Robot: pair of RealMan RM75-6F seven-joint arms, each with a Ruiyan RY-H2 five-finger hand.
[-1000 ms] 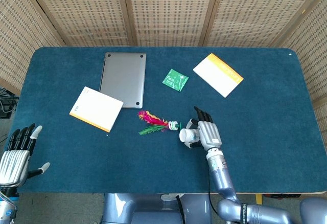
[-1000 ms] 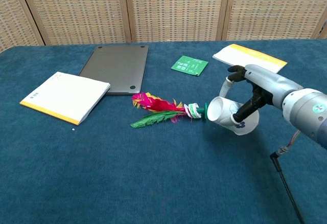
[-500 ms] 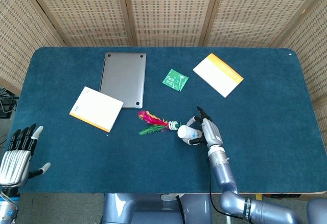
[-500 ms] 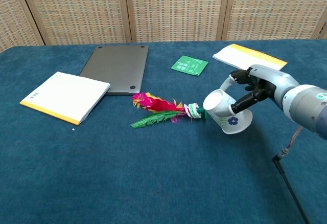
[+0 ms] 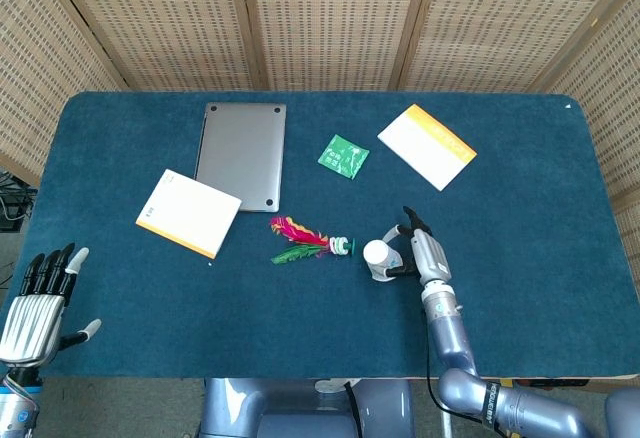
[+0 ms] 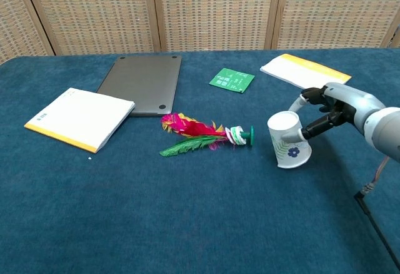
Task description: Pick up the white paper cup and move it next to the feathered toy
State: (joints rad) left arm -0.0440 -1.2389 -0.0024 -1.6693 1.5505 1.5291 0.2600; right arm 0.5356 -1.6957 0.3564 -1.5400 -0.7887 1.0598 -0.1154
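The white paper cup with a blue flower print stands upside down on the blue table, leaning slightly. My right hand holds it from the right, one finger against its side and another arched behind it. In the head view the cup sits between the fingers of that right hand. The feathered toy lies just left of the cup, its green base a short gap away; it also shows as the toy from above. My left hand hangs open off the table's front left corner.
A closed grey laptop lies at the back left, with a white and orange notebook in front of it. A green packet and a second notebook lie behind the cup. Wicker screens stand behind the table.
The right hand has drawn back to the right and turned the cup from lying tilted against the toy's base to standing upside down on the table. The left hand barely moved.
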